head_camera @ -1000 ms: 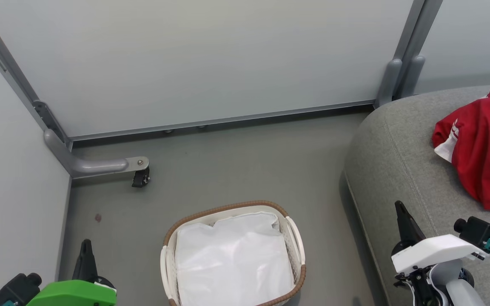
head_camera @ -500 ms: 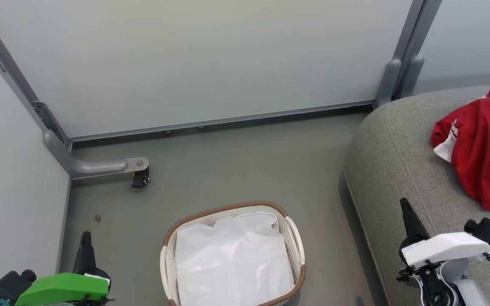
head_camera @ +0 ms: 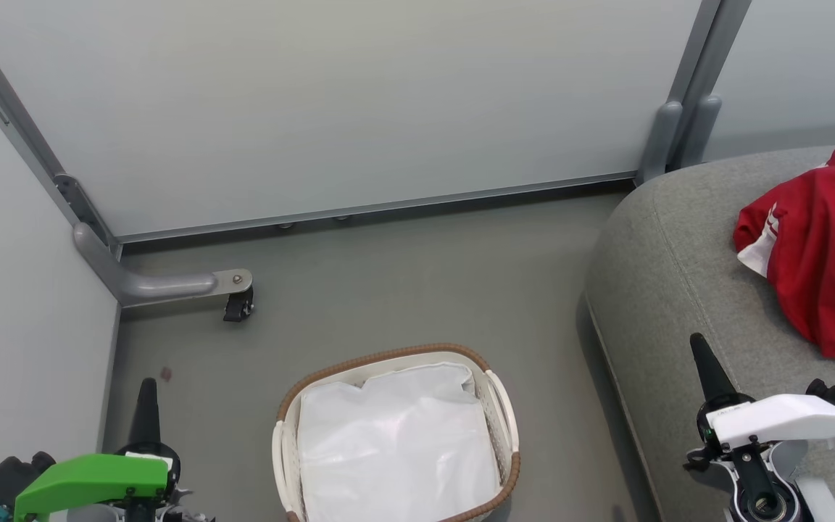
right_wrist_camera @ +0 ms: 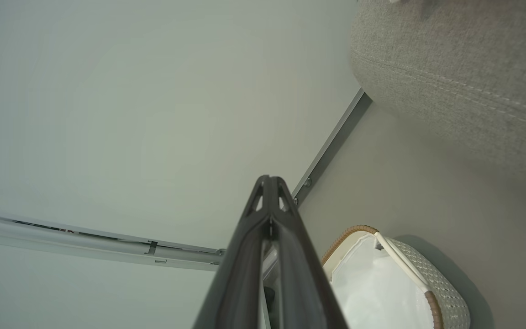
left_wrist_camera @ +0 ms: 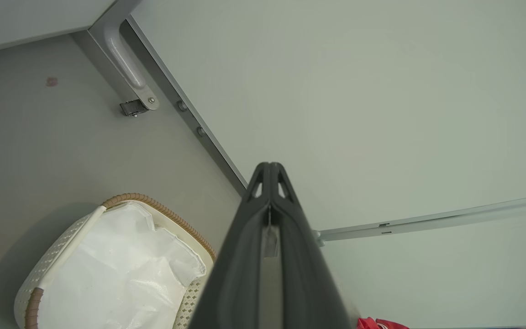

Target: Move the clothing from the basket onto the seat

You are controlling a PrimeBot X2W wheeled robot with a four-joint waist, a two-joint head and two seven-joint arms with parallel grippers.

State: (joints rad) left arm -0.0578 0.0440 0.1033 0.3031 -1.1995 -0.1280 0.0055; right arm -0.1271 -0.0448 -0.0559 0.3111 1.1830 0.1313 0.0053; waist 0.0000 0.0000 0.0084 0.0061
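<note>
Red clothing (head_camera: 827, 254) with white trim and a small white tag lies heaped on the grey seat (head_camera: 678, 275) at the right. The oval cream basket (head_camera: 504, 413) with a brown rim stands on the floor at bottom centre, showing just its white cloth lining (head_camera: 396, 442). My left gripper (head_camera: 148, 388) is at the lower left, shut and empty, left of the basket. My right gripper (head_camera: 699, 344) hovers over the seat's front edge, shut and empty, below the clothing. In the left wrist view the shut fingers (left_wrist_camera: 270, 171) point at the wall, the basket (left_wrist_camera: 162, 211) at lower left. The right wrist view shows shut fingers (right_wrist_camera: 268, 183), the basket (right_wrist_camera: 445, 288) and the seat (right_wrist_camera: 464, 77).
Pale partition panels (head_camera: 330, 101) close the back and left. A grey support foot with a black castor (head_camera: 238, 306) stands on the grey floor (head_camera: 417, 283) left of and behind the basket. A post (head_camera: 675, 130) rises beside the seat's rounded corner.
Both grippers have moved slightly up in the head view, the right one also shifting right. The clothing and basket have not moved.
</note>
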